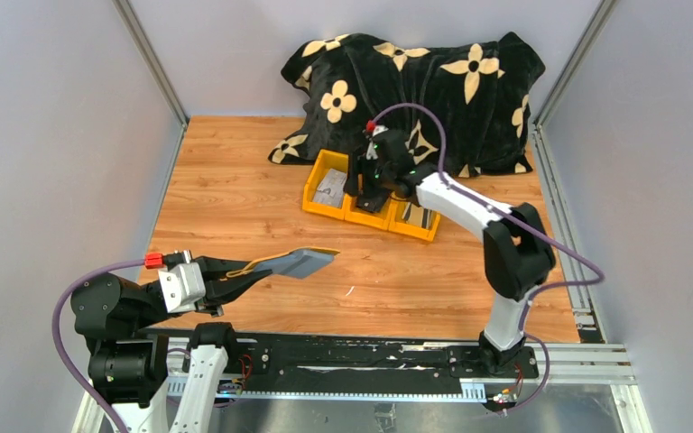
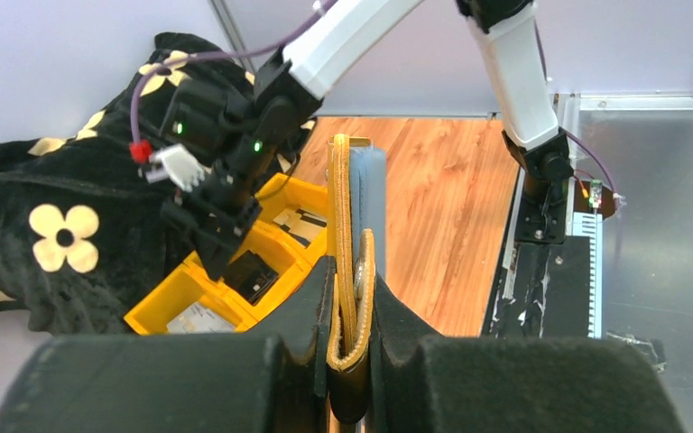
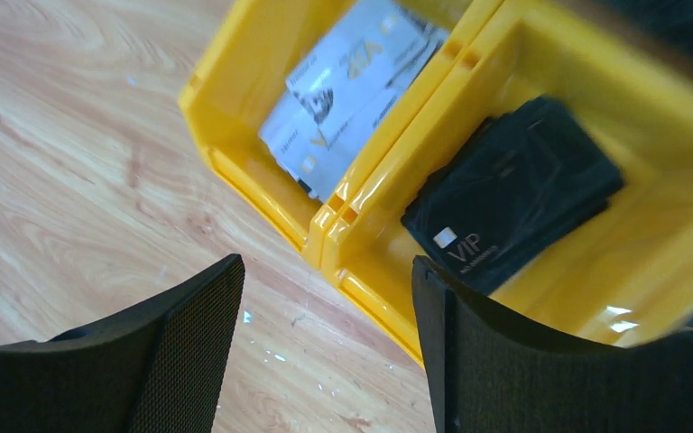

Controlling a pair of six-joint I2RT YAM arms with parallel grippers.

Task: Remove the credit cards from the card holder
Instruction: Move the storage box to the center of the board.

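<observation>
Warm orange-brown wood-grain tabletop (image 1: 235,216), plain pale grey walls (image 1: 45,135) on three sides, aluminium corner posts (image 1: 151,61), black flower-patterned blanket (image 1: 433,81) heaped at the back, even soft light

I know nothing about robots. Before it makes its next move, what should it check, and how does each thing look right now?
1. Left gripper shut firmly on card holder: ok.
2. Card holder held above the table: ok.
3. Right gripper open, holding nothing: ok.
4. Pale credit card lying inside yellow bin: ok.
5. More cards left in card holder: cannot tell, seen edge-on.
</observation>
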